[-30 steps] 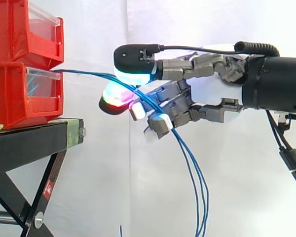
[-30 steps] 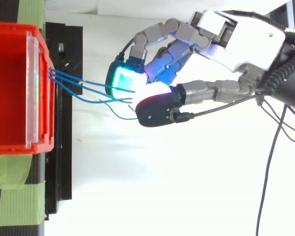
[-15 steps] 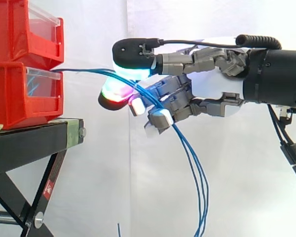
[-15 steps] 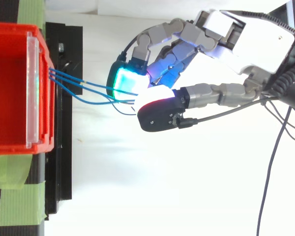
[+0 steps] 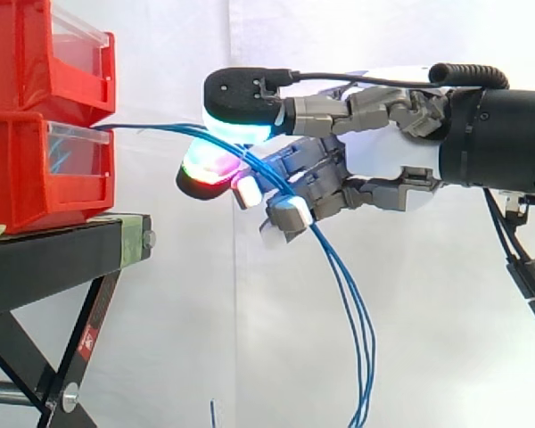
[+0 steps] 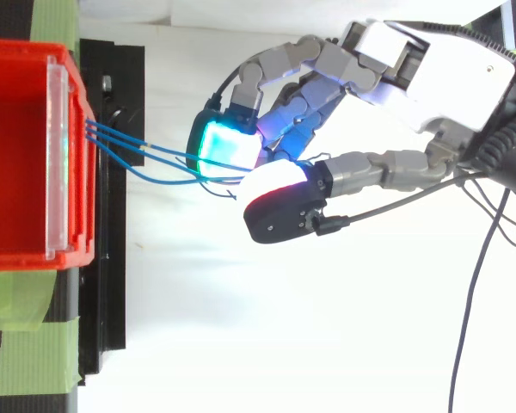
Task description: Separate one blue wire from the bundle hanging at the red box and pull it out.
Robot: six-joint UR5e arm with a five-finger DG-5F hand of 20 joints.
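Arm: enters from the right edge of the side view, black wrist (image 5: pixel 499 138) level in the upper right.
Hand (image 5: pixel 383 165): reaches left to mid-frame; in the top view it slants in from the upper right.
Thumb (image 5: pixel 245 94): straight, uppermost, pad facing down.
Fingers (image 5: pixel 290 214): curled beneath the thumb, foremost pad glowing red and green.
Grip: thumb and foremost pad close together, blue wires (image 5: pixel 367 348) running between them.

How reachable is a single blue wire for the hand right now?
Probably yes for reach: the hand is at the blue wires, clear of the red box, fingers curled round them. Getting one alone looks doubtful: several strands run together between its pads.
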